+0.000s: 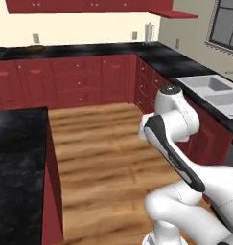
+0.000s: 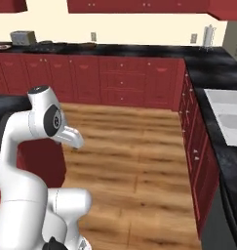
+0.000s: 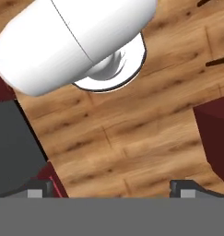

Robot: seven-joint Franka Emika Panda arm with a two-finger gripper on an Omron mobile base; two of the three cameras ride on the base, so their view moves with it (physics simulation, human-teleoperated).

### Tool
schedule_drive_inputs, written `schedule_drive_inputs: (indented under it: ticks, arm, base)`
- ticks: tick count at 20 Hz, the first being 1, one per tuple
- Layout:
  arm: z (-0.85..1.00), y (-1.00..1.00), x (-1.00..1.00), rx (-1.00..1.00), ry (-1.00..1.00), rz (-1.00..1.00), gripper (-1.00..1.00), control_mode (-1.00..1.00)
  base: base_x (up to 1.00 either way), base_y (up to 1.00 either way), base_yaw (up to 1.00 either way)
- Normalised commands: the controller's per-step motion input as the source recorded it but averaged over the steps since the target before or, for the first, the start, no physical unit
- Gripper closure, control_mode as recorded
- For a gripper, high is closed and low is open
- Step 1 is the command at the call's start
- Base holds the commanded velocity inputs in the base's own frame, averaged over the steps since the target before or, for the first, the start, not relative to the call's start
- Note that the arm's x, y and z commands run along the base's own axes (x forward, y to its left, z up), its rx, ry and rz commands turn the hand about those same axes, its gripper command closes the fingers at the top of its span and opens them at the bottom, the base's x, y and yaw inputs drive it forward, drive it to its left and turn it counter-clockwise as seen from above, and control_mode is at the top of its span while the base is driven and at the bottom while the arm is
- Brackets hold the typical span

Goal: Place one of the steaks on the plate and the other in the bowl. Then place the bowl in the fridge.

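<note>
My gripper points down at the wooden floor, its two dark fingertips far apart at the bottom of the hand view, open with nothing between them. The arm is folded close over its own base, and a white link crosses the top of the hand view. The steaks, the plate, the bowl and the fridge are out of view.
Red cabinets under a black counter line the far wall and the right side, where a grey sink sits. A black island counter stands at the left. A toaster and a small round item sit far left.
</note>
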Motion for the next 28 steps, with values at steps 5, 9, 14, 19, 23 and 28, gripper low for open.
schedule_drive_inputs:
  ticks: [5, 9, 14, 19, 23, 28]
  arm:
    - [0.0, 0.0, 0.0, 0.0, 0.0, 0.0, -1.0, 1.0]
    - [0.0, 0.0, 0.0, 0.0, 0.0, 0.0, -1.0, 1.0]
    - [0.0, 0.0, 0.0, 0.0, 0.0, 0.0, -1.0, 1.0]
    - [0.0, 0.0, 0.0, 0.0, 0.0, 0.0, -1.0, 1.0]
    - [0.0, 0.0, 0.0, 0.0, 0.0, 0.0, -1.0, 1.0]
    - [0.0, 0.0, 0.0, 0.0, 0.0, 0.0, -1.0, 1.0]
  base:
    - [1.0, -0.07, 0.08]
    - [1.0, -0.04, 0.09]
    - [1.0, -0.19, 0.11]
    - [1.0, -0.29, 0.13]
    - [1.0, -0.36, 0.11]
    - [1.0, -0.64, 0.11]
